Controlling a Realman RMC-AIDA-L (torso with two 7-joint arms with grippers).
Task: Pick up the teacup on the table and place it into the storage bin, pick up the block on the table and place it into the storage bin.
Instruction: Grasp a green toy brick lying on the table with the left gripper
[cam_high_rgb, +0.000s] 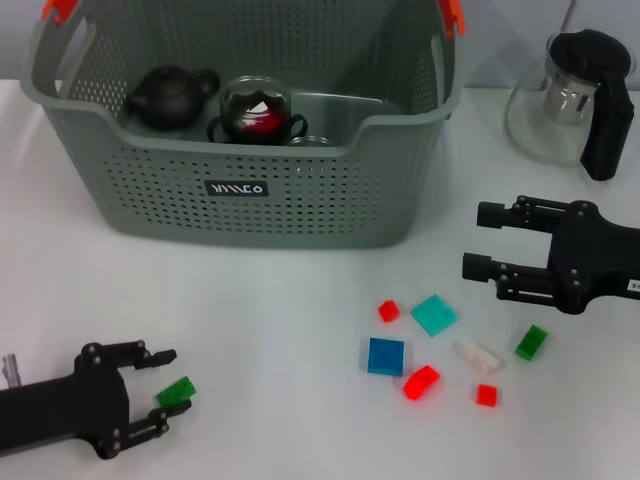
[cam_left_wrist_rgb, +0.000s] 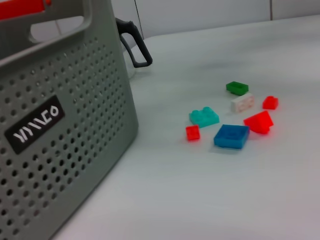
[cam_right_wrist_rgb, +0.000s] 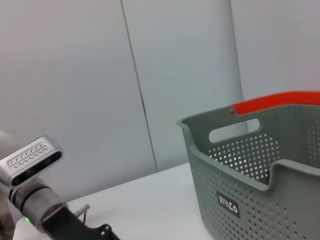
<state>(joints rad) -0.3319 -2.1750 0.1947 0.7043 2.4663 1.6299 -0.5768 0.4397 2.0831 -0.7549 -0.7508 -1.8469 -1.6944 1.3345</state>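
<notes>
The grey perforated storage bin (cam_high_rgb: 250, 190) stands at the back of the white table. Inside it are a glass teacup (cam_high_rgb: 255, 112) with black handles and something red in it, and a black teapot (cam_high_rgb: 170, 97). My left gripper (cam_high_rgb: 160, 392) is low at the front left, open, with a small green block (cam_high_rgb: 176, 392) lying on the table between its fingertips. My right gripper (cam_high_rgb: 478, 240) is open and empty at the right, above the loose blocks. The bin also shows in the left wrist view (cam_left_wrist_rgb: 60, 130) and the right wrist view (cam_right_wrist_rgb: 260, 195).
Several loose blocks lie front right of the bin: small red (cam_high_rgb: 388, 310), teal (cam_high_rgb: 434, 314), blue (cam_high_rgb: 385, 356), red curved (cam_high_rgb: 421, 382), white (cam_high_rgb: 478, 354), green (cam_high_rgb: 531, 342). A glass pitcher with a black handle (cam_high_rgb: 570, 100) stands at the back right.
</notes>
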